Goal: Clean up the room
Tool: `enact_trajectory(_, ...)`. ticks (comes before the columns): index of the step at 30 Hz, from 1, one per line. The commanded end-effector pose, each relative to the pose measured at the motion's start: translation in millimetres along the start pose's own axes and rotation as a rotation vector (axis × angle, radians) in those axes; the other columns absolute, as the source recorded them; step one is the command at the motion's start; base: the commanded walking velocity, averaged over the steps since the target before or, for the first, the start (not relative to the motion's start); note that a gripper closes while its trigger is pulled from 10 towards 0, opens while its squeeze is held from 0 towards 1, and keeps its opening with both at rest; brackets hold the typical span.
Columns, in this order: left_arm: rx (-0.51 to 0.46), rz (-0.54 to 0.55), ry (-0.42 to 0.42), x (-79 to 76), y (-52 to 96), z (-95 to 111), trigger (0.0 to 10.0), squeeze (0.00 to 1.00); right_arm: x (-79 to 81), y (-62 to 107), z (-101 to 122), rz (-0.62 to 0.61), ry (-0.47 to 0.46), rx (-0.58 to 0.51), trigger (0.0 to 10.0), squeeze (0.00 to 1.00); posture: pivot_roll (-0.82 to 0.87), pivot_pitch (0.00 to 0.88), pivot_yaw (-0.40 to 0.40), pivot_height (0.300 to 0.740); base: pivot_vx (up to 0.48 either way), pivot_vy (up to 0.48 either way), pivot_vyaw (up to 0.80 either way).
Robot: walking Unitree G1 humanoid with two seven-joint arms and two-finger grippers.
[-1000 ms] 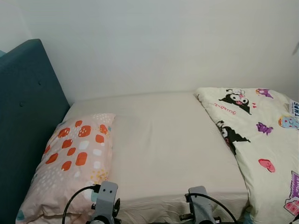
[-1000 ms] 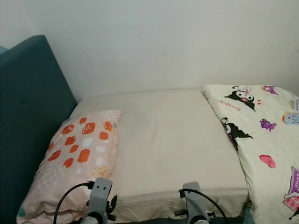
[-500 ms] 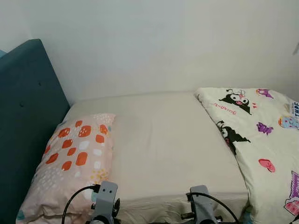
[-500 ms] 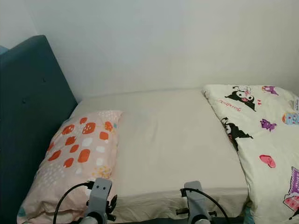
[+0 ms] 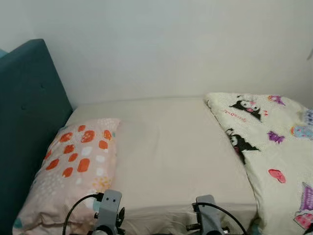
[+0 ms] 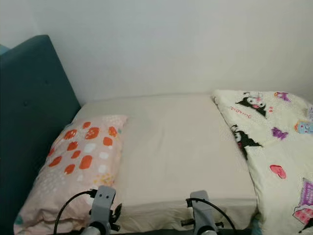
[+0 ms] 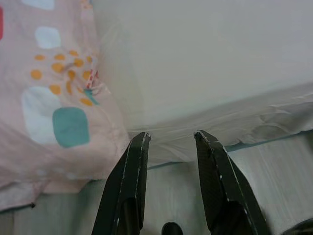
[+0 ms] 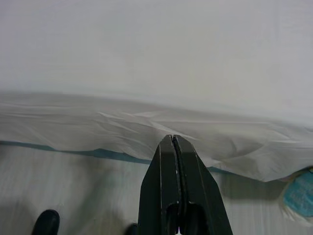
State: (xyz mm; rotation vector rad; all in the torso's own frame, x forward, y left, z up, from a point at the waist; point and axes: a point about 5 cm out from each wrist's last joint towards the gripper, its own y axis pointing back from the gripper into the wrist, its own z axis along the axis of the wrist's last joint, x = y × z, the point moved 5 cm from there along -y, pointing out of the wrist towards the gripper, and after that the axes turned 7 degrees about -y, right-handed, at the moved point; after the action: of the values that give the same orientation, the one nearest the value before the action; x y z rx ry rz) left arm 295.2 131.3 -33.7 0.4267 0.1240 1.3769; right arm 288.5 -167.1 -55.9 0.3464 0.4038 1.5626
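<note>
A bed with a cream sheet (image 5: 171,152) lies before me. On its left end rests a pink pillow (image 5: 73,171) with orange and white spots. A cartoon-print quilt (image 5: 274,156) covers the right end. Both arms hang low at the bed's near edge, the wrists (image 5: 108,210) (image 5: 208,213) at the bottom of the eye views. My left gripper (image 7: 171,138) is open and empty, pointing at the mattress edge beside the pillow corner (image 7: 54,112). My right gripper (image 8: 173,139) is shut with nothing in it, aimed at the draped sheet edge (image 8: 146,132).
A dark teal headboard (image 5: 24,127) rises at the left. A white wall (image 5: 171,44) runs behind the bed. Pale wooden floor (image 8: 88,191) lies under the bed's edge, with a blue-patterned corner of the quilt hanging over it.
The whole picture has shifted slightly; the camera moved a little. The pillow, quilt and both grippers stay as they were.
</note>
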Motion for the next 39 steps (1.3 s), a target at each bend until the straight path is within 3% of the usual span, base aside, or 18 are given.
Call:
enact_trajectory(1, 0.006, -0.009, 0.0, -2.5, 1.6, -2.6, 10.0, 0.0, -4.5, 1.7, -2.1, -0.01, -0.002, 0.001, 10.0, 0.0, -0.05, 0.098, 0.03, 0.74, 0.0, -0.394, 0.0)
enact_trajectory(39, 0.017, -0.009, -0.008, -1.2, 1.1, -3.1, 10.0, 0.0, -1.2, 0.4, -1.4, -0.002, 0.004, 0.006, 10.0, 0.0, -0.05, 0.119, 0.036, 0.74, 0.0, -0.398, 0.0)
